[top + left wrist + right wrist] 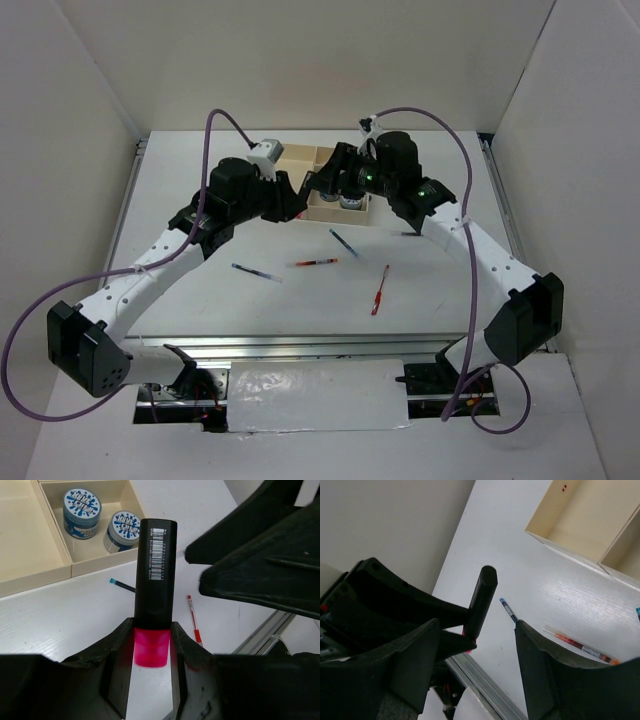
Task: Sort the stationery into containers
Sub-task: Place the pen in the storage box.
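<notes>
**Operator:** What is my left gripper doing?

**Spotter:** Your left gripper (152, 641) is clamped on the highlighter (156, 565). It pinches the glossy, see-through pink end. The matte black, round-edged barrel with its white barcode label sticks out ahead, lifted off the desk (60, 615).

**Operator:** And the right one?

**Spotter:** Your right gripper (476, 626) has its fingers apart, one on either side of that black barrel. From its wrist view I can't tell whether either finger touches it.

**Operator:** What lies past the highlighter?

**Spotter:** You have thin pens lying flat on the white, faintly ribbed desk. A red pen (194, 621) is just beyond your left fingers. A blue-tipped pen (121, 584) sits farther on, close to the tray.

**Operator:** And the tray?

**Spotter:** Your tray (55, 575) is pale beige wood, rectangular, with low, thin walls. One small compartment holds two round jars (82, 506) (122, 530) with blue-and-white splashed tops, close together. The large compartment beside it is only partly in view.
</notes>
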Tool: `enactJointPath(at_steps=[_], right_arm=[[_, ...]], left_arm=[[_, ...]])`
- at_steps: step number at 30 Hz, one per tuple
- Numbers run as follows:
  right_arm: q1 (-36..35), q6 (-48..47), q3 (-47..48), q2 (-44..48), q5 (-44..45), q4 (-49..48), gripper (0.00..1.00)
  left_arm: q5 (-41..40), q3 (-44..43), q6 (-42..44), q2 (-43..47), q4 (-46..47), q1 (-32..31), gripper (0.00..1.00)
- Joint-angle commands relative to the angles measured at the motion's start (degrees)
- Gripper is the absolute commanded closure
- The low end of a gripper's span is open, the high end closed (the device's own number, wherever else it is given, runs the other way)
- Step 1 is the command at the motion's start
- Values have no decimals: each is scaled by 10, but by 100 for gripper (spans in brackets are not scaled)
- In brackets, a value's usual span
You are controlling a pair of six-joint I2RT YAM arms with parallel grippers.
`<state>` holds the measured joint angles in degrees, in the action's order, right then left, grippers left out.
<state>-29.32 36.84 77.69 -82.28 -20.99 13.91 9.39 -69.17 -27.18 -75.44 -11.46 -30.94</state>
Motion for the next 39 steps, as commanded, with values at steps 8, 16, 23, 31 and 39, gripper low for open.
enactJointPath(at_steps=[8,16,23,31,39], right_arm=[[-20,24,58,-49,11,-34,57],[-18,5,71,-59,8,-38,100],[26,-231,155,-83,33,-3,100],[28,-692,204,-209,126,-32,100],[42,-851,314,-384,198,-84,100]], left_arm=[[19,-36,-15,15,12,-10,99],[16,-38,-9,14,5,-11,85],[-14,-5,48,53,-23,65,7],[74,32,126,54,-37,197,1],[147,32,177,-3,-70,250,1]])
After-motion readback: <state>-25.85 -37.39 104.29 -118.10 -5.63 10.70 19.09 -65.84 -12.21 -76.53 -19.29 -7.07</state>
